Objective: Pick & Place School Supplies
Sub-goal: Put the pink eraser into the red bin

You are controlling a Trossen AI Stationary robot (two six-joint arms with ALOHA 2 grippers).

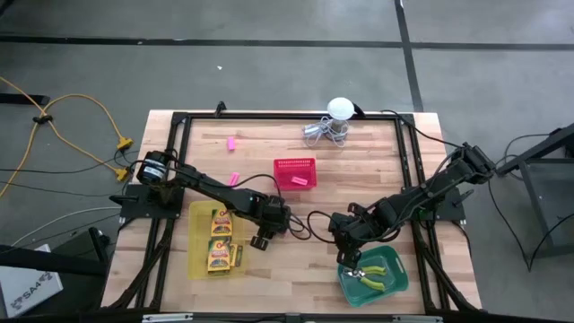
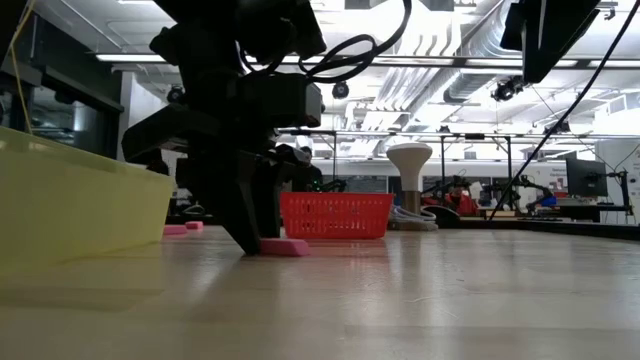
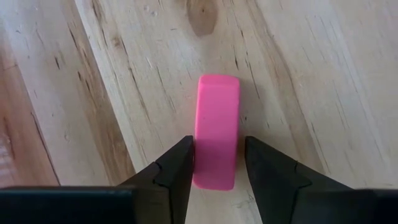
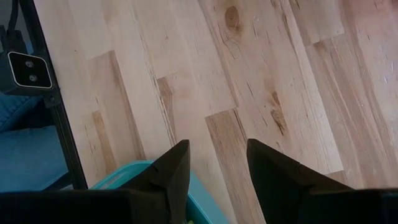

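Note:
A pink eraser (image 3: 217,127) lies flat on the wooden table, and my left gripper (image 3: 217,152) stands over it, open, with one finger on each long side. The low view shows the eraser (image 2: 283,246) on the table at the fingertips. This gripper (image 1: 263,240) is just right of the yellow tray (image 1: 199,256), which holds crayon boxes (image 1: 220,242). My right gripper (image 1: 350,260) hangs open and empty above the far-left edge of the green tray (image 1: 395,283), where pliers (image 1: 369,276) lie. My left gripper comes down slanting from above and straddles the eraser's near end, fingers across its width. One finger (image 3: 180,165) stands right at the eraser's long side (image 3: 200,155); I cannot tell whether it touches. A thin gap shows at the other finger. The eraser lies flat on the table.
A red basket (image 1: 294,163) with a pink eraser in it stands past the table's middle. Two more pink erasers (image 1: 230,142) (image 1: 235,178) lie at the far left. A white ball with coiled wire (image 1: 334,121) stands at the far edge. Bare wood lies between the arms.

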